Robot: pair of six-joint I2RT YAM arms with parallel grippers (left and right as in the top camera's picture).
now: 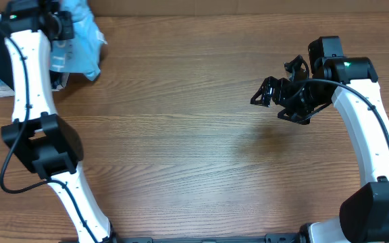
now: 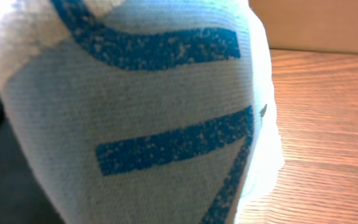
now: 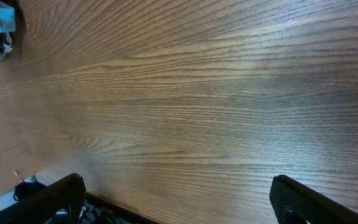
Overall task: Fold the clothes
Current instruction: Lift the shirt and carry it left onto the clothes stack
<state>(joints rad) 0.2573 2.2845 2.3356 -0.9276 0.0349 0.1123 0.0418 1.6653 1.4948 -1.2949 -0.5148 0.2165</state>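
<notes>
While left hand [image 1: 61, 25] clamps shut on bunched t-shirt [image 1: 83, 44], right hand [image 1: 276, 84] hangs wide open, well apart.

table [image 1: 181, 135] centre open, t-shirt [image 1: 81, 42] crowding far-left corner

Wood-grain table [image 1: 181, 135] fills the overhead view, grain running 9 to 3 o'clock. Plain tan panel [image 1: 248, 7] borders it along 12 o'clock. Lighting is warm and even; right wrist view shows a soft sheen on the wood around 1 o'clock.
</notes>
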